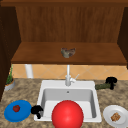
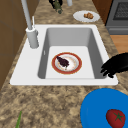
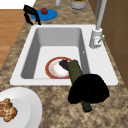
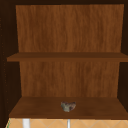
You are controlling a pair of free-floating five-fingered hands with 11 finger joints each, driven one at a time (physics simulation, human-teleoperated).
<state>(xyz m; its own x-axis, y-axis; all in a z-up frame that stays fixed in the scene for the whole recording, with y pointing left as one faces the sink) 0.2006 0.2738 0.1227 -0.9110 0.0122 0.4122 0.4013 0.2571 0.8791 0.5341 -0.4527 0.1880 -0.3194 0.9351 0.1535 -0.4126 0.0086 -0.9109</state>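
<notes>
Front view: the right hand (image 1: pixel 111 81) sits at the right middle of the frame, its fingers curled round one end of a dark green cucumber (image 1: pixel 102 86) that is held up above the counter (image 1: pixel 27 92) beside the sink (image 1: pixel 47 85), so the grip looks like a side grasp on a thing held lengthwise. The left hand (image 1: pixel 37 110) hangs at the lower left, between the blue plate (image 1: pixel 12 115) and the sink's corner, fingers curled and holding nothing. A big red ball shape (image 1: pixel 67 114) at the bottom centre hides the sink floor. A white plate (image 1: pixel 110 112) with a brown snack sits at the lower right.

Left side view: the sink floor is open to sight here, with a red-rimmed plate (image 2: pixel 76 68) bearing a dark bit of food. The left hand (image 2: pixel 116 66) reaches in from the right edge above the sink rim; a tomato (image 2: pixel 115 118) lies on the blue plate at the lower right.

Right side view: the right hand (image 3: pixel 88 88) is close at the lower centre, wrapped over the cucumber (image 3: pixel 73 70), whose far end points toward the basin. The faucet (image 3: pixel 97 30) stands at the upper right.

Upper view: a wooden cabinet shelf (image 4: pixel 37 110) holds a small grey bowl-like lump (image 4: pixel 68 106) at the bottom centre.
</notes>
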